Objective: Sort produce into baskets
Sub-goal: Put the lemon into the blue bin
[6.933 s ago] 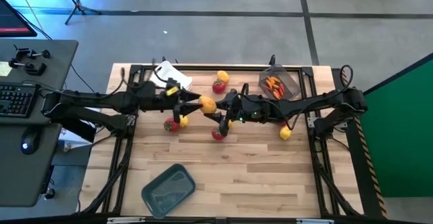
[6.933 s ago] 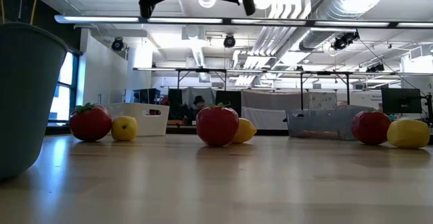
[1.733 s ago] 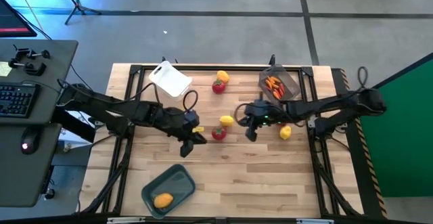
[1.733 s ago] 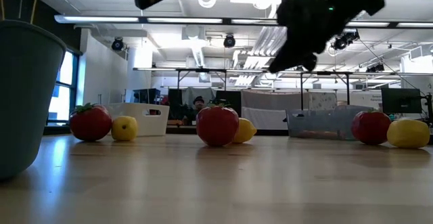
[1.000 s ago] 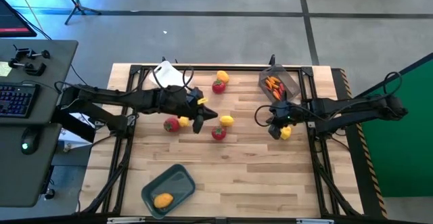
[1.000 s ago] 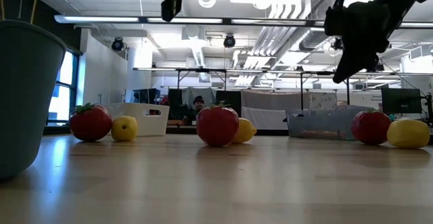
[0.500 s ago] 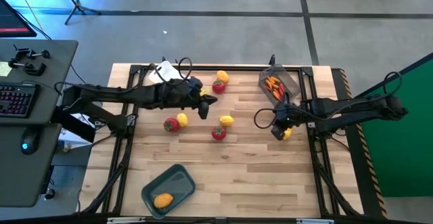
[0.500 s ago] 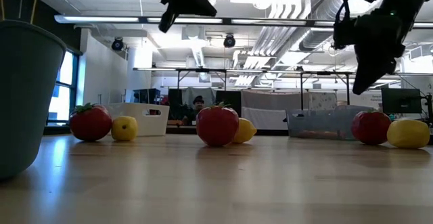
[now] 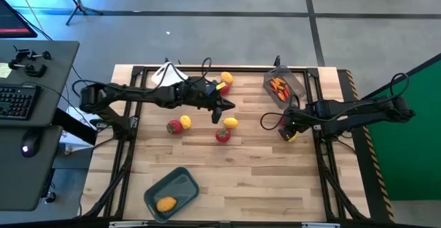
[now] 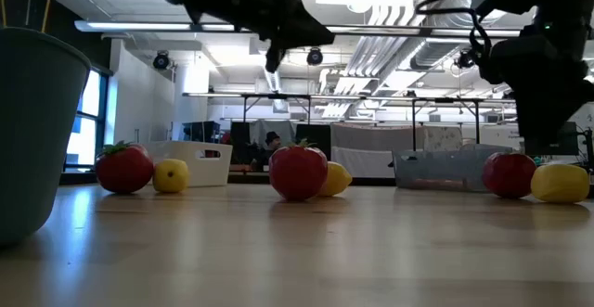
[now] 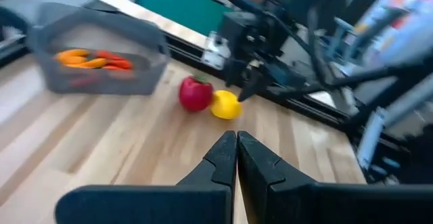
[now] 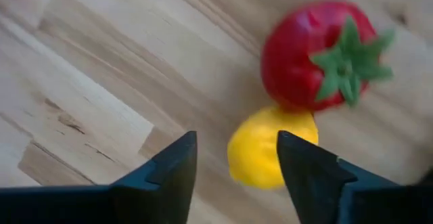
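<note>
Dark fingers of the right gripper stand apart above a yellow fruit touching a red fruit, holding nothing. Left gripper, jaws pressed together and empty, hangs over the table near the middle. Three baskets: white basket, smoky basket of orange pieces, grey-blue basket holding one orange fruit.

closed left claw faces red fruit, yellow fruit
</note>
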